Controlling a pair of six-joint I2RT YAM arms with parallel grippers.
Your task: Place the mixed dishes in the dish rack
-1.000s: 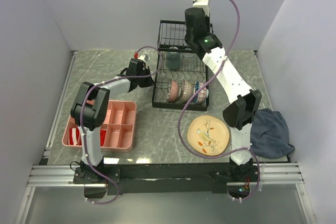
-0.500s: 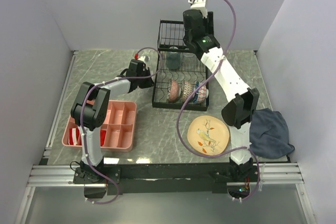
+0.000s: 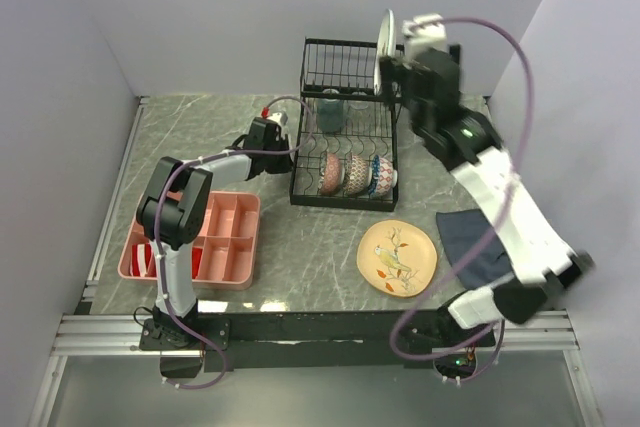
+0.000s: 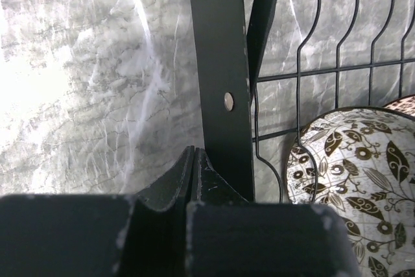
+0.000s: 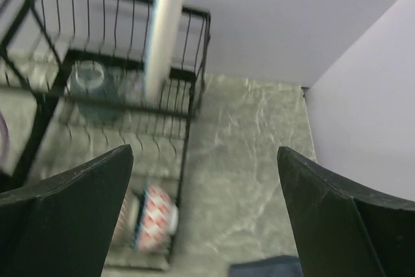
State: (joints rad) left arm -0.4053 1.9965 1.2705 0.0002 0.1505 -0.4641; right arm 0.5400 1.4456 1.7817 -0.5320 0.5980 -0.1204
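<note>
Black wire dish rack (image 3: 345, 137) — white plate (image 3: 383, 52) upright | no legible writing

Grey marble tabletop (image 3: 330, 247) w/ plain lavender walls (image 3: 200, 17) on 3 sides.

Dishes mostly racked.
I see bowls (image 3: 357, 175) on edge in the black rack (image 3: 345, 132), white plate (image 3: 384, 52) upright above, tan plate (image 3: 397, 257) flat on the counter.
</note>
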